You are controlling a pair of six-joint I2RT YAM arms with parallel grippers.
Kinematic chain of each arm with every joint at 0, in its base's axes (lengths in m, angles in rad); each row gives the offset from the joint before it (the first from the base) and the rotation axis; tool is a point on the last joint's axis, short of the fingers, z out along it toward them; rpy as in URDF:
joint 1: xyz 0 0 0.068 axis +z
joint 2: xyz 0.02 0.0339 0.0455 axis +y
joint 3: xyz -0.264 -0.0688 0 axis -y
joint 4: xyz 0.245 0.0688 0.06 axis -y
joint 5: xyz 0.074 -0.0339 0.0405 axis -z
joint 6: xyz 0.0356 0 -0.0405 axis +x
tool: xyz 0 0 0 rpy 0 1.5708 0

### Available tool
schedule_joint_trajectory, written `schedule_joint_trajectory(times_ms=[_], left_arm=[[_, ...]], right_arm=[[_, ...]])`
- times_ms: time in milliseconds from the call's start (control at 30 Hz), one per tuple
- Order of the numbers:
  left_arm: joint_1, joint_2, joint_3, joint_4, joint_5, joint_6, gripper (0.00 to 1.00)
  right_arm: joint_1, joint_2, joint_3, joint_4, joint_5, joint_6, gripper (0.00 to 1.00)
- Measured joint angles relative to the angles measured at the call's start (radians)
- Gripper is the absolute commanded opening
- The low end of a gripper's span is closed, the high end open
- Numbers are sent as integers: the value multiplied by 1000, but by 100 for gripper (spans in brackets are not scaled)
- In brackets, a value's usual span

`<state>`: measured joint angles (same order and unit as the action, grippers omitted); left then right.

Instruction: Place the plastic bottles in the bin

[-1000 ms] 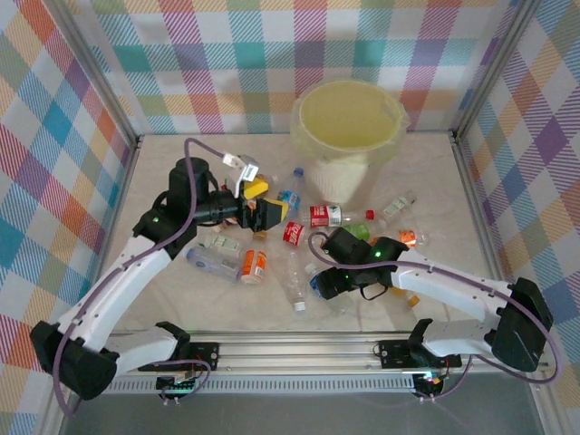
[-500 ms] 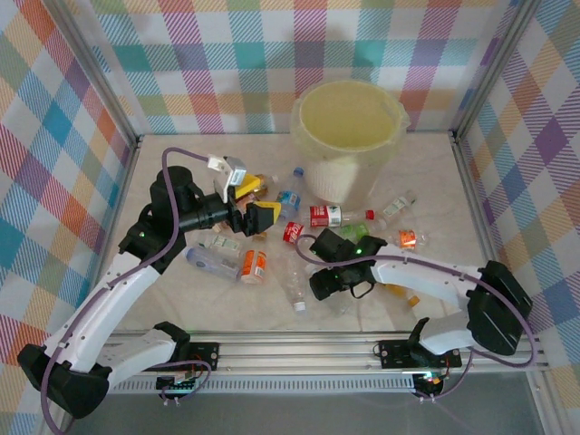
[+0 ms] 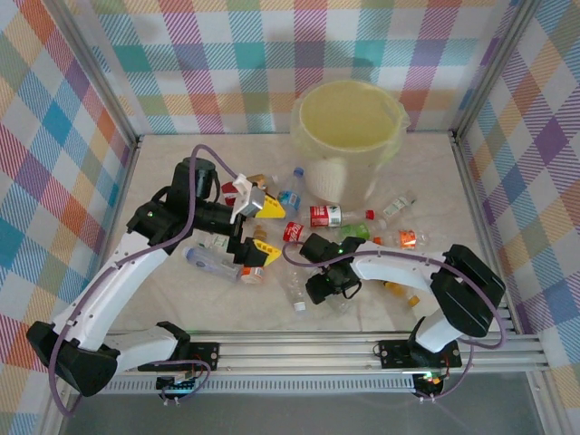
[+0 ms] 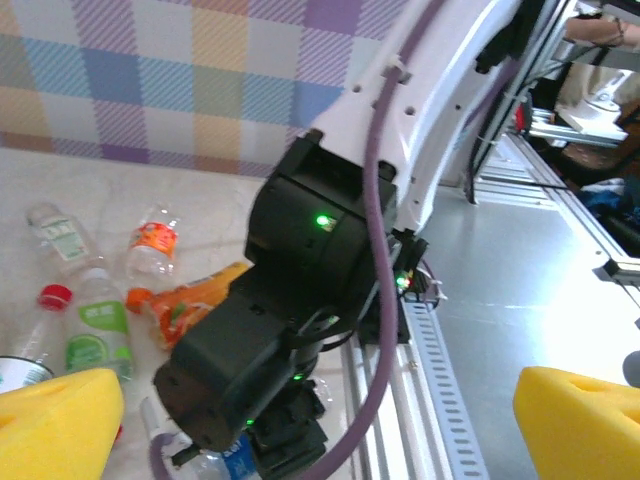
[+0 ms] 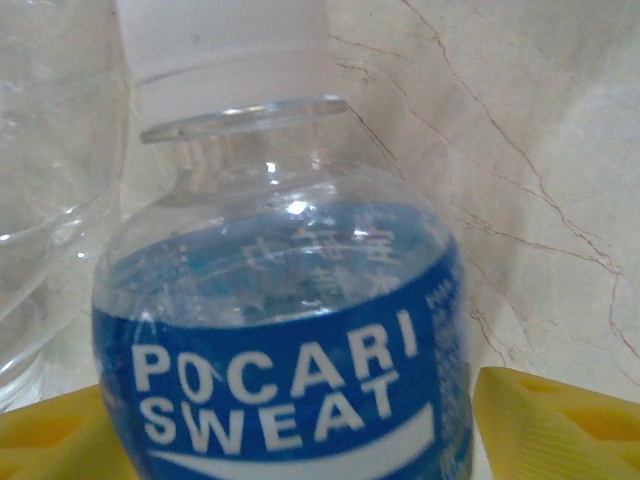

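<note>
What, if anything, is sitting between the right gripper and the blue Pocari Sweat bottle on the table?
Nothing visible. In the right wrist view the Pocari Sweat bottle lies directly between the yellow fingers of the right gripper, with no object in front of it. A clear bottle lies close on its left.
</note>
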<state>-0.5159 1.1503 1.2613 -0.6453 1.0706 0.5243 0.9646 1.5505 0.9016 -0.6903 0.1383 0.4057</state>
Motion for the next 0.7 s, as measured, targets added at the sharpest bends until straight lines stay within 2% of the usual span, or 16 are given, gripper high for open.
schedule_joint_trajectory(times_ms=[333, 500, 700], left_arm=[[-1, -28, -16, -3, -24, 10, 100], [-1, -35, -23, 25, -44, -8, 100], [-5, -37, -34, 55, -56, -27, 100]], right_arm=[[5, 13, 6, 25, 10, -2, 51], [5, -32, -18, 49, 21, 6, 48], [5, -198, -55, 51, 39, 33, 48]])
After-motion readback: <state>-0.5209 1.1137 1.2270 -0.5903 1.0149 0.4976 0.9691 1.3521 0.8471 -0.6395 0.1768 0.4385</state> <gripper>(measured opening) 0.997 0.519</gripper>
